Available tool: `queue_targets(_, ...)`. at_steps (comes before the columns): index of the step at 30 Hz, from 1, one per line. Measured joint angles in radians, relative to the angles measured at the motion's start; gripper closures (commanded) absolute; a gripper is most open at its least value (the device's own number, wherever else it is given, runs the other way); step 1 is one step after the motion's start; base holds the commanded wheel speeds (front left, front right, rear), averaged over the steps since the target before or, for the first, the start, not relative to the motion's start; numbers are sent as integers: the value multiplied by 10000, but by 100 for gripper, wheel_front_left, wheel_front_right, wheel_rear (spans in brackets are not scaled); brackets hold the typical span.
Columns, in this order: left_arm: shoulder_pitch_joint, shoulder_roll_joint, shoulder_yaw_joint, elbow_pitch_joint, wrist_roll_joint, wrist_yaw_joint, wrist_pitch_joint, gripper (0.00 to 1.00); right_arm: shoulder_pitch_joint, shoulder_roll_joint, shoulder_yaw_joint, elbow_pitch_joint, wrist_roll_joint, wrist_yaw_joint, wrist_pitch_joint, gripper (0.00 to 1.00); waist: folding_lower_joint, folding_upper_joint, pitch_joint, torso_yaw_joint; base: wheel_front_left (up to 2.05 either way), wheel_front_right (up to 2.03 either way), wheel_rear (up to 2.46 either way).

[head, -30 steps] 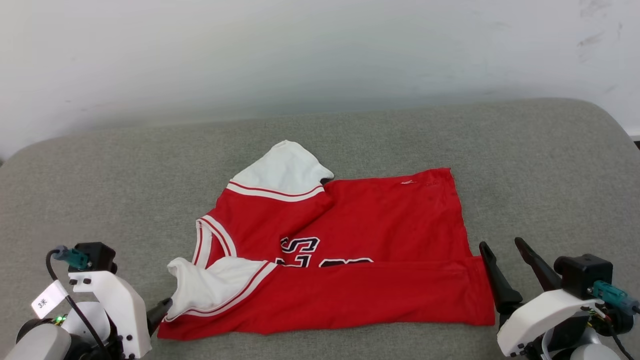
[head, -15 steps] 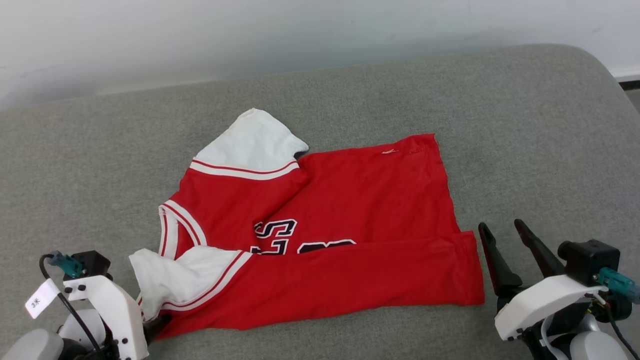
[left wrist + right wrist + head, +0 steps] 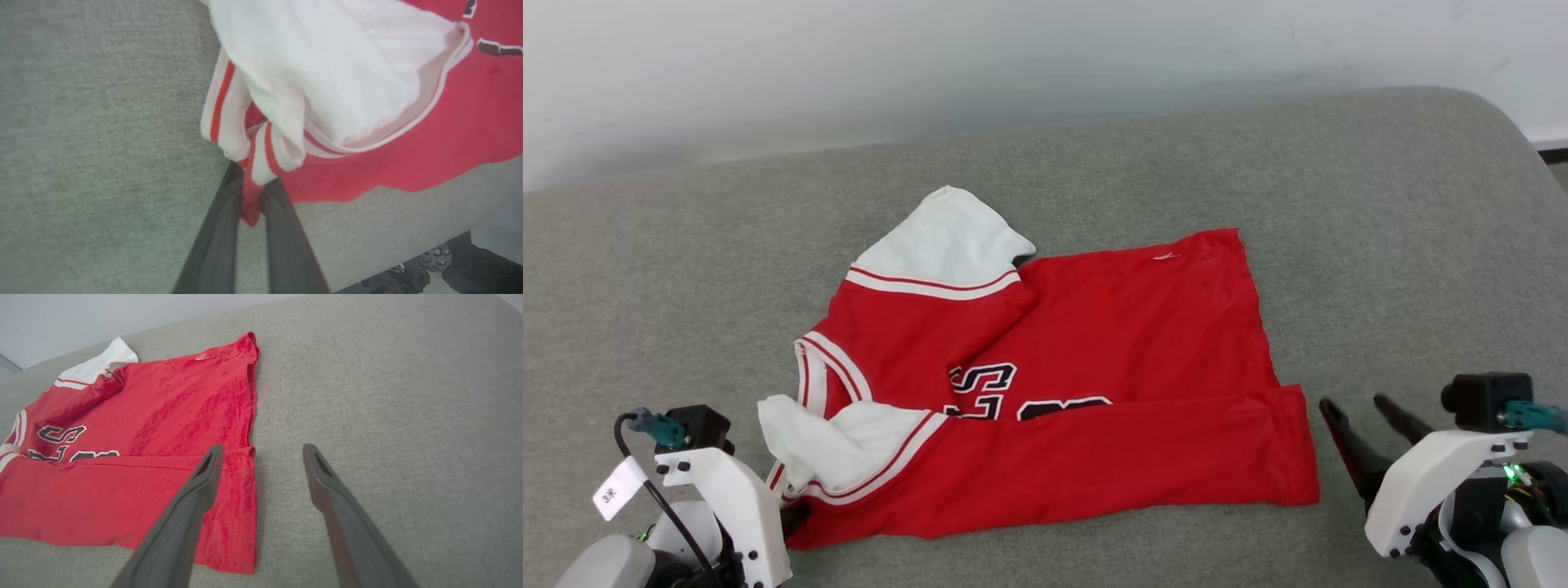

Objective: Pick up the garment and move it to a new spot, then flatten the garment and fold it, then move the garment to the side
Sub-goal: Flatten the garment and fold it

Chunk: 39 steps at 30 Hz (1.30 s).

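The left claw [image 3: 254, 191] is clamped on the striped sleeve trim [image 3: 261, 161] of the red jersey [image 3: 1111, 327], which lies ahead of it on the grey cushion [image 3: 1405, 245], while the right claw [image 3: 261, 453], fingers apart, moves just beside the hem corner [image 3: 243, 467], probably to grasp there.

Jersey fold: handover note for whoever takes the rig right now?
Left gripper: shut on the jersey at its near left corner, by the striped trim.
Right gripper: open, holding nothing, by the jersey's near right corner.
Jersey: on the grey cushion, near edge folded over the lettering, far sleeve rumpled.
Done: one lengthwise fold, it seems.
Left: grip the right corner, finish folding, move it aside.
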Motion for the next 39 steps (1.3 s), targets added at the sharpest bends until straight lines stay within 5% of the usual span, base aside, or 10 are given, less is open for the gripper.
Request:
queue_targets(8, -22, 121, 10, -1011, 447, 75, -466, 100, -335, -646, 489, 439, 692, 0, 3624, 0, 0, 0, -105, 415, 0, 0, 0)
queue_targets(19, -166, -73, -140, -1407, 541, 150, -552, 100, -1223, -640, 1287, 1682, 1160, 0, 4753, 0, 0, 0, 499, 869, 0, 0, 0)
queue_targets(20, -165, -96, -132, -1377, 460, 150, -550, 100, -1256, -660, 1331, 1737, 1202, -2, 4803, 40, 0, 0, 526, 888, 0, 0, 0)
queue_targets(22, -151, -130, -132, -1342, 395, 146, -541, 100, -1332, -686, 1415, 1824, 1354, -4, 4849, 86, 0, 0, 548, 908, 0, 0, 0)
queue_targets(23, -151, -130, -128, -1325, 389, 146, -541, 100, -1362, -706, 1475, 1856, 1409, -6, 4851, 100, 0, 0, 547, 907, 0, 0, 0)
queue_targets(39, 1017, -199, 23, -1267, 132, 520, -876, 100, -974, -905, 2011, 1887, 1883, -13, 4573, 100, 0, 0, -711, 801, 0, 0, 0)
